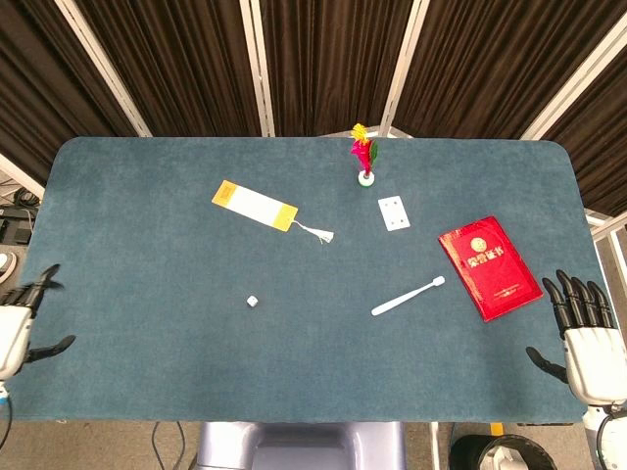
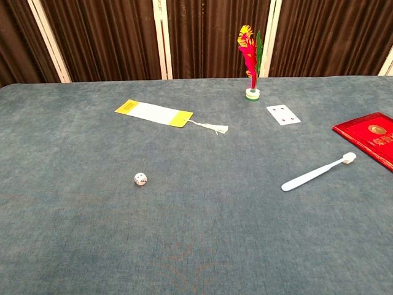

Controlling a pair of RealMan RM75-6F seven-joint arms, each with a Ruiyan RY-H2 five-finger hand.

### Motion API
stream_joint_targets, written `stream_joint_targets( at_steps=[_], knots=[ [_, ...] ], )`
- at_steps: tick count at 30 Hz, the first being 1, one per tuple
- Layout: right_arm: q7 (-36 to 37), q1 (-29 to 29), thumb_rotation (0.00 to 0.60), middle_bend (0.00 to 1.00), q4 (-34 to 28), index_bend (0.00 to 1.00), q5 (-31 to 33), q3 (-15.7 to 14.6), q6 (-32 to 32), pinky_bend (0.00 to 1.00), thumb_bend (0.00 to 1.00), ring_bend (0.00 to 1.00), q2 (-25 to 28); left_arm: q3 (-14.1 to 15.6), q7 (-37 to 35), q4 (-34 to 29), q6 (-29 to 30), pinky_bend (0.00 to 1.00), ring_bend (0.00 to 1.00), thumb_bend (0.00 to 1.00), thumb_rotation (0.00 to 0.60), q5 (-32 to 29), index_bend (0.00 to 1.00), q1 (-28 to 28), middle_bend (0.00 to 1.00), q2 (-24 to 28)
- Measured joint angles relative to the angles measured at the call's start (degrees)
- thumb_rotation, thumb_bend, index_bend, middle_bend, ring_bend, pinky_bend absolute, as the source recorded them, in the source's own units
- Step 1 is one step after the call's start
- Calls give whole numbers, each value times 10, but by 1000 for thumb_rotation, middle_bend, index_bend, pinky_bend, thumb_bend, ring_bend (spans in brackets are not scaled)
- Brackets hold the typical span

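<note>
Both hands empty, fingers spread: left hand [image 1: 15, 328] at table [image 1: 147, 372] edge, right hand [image 1: 586, 343] beside red booklet [image 1: 489, 266].

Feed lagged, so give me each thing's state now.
Left hand: open, at table edge.
Right hand: open, fingers apart.
Red booklet: closed, flat.
Toothbrush: lying flat.
Shuttlecock: upright.
Card: face up.
Bookmark: flat.
Die: at rest.

Table [image 1: 147, 372] is covered in matt teal felt-like cloth. Red booklet [image 1: 489, 266] is seen glossy; toothbrush [image 1: 408, 296] smooth white plastic; bookmark [image 1: 254, 205] paper.
</note>
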Motion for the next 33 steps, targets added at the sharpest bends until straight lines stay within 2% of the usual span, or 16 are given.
stream_joint_targets(
  at_steps=[1, 4, 11, 13, 17, 24, 33],
  knots=[
    [2, 0, 600, 0, -3, 0, 4, 0, -4, 0, 0, 0, 2, -1, 7, -4, -15, 1000, 929, 509, 600, 0, 0, -9, 918, -2],
    [1, 1, 600, 0, -5, 0, 15, 2, -12, 0, 0, 0, 6, -6, 33, -17, -63, 1000, 963, 603, 600, -2, 0, -41, 955, -8],
    [-8, 9, 600, 0, -6, 0, 44, 11, -36, 0, 0, 0, 9, -27, 100, -61, -233, 1000, 968, 626, 600, -47, 0, -142, 960, -24],
    [-13, 12, 600, 0, -5, 0, 50, 14, -40, 0, 0, 0, 9, -35, 133, -73, -287, 1000, 968, 625, 600, -73, 0, -179, 960, -34],
    [-15, 14, 600, 0, 0, 0, 61, 17, -48, 0, 0, 0, 7, -46, 206, -94, -357, 1000, 968, 626, 600, -139, 0, -242, 960, -61],
    [-8, 17, 600, 0, 9, 0, 88, 24, -63, 0, 0, 0, 5, -46, 264, -109, -413, 1000, 968, 625, 600, -218, 0, -303, 960, -108],
    [0, 19, 600, 0, 17, 0, 98, 27, -70, 0, 0, 0, 5, -24, 301, -101, -409, 1000, 969, 625, 600, -278, 0, -327, 960, -135]
  ],
)
